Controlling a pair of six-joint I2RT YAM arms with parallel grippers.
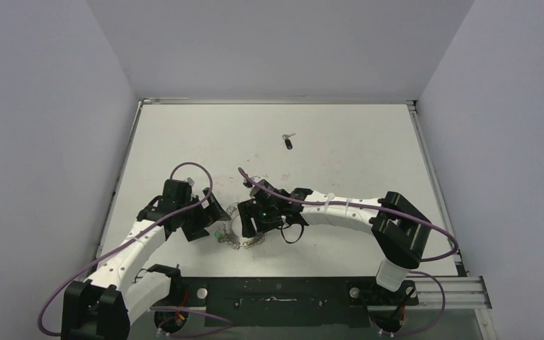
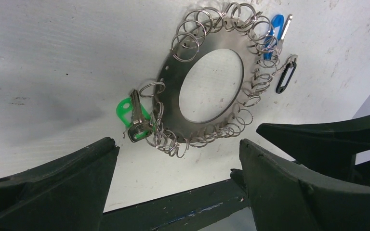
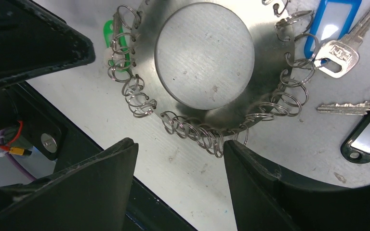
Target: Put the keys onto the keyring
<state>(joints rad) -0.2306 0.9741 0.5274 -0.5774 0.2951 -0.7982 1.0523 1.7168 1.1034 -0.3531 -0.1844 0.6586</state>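
Keyring (image 1: 235, 242) (image 2: 169, 82) (image 3: 265, 72): flat on the counter (image 1: 354, 142) near its front edge, between the two grippers; looped rim, hollow centre
Left gripper (image 1: 214, 211) (image 2: 176, 144): just left of the ring; fingers spread apart, holding nothing, the near rim loops showing between their tips
Green-headed key (image 2: 125, 111) (image 3: 107, 31): at the ring's left rim, touching the loops
Blue-tagged key (image 2: 275, 26) (image 3: 339, 55): at the right rim, against the loops
Black-tagged key (image 2: 285, 77) (image 3: 344, 108): small, silver, just beside the right rim, blade pointing at the loops; cannot tell whether it is linked on
Right gripper (image 1: 244, 221) (image 3: 179, 143): over the ring's right side; fingers wide apart, holding nothing
Far key (image 1: 288, 142): black head, alone, well apart from the ring toward the back of the counter
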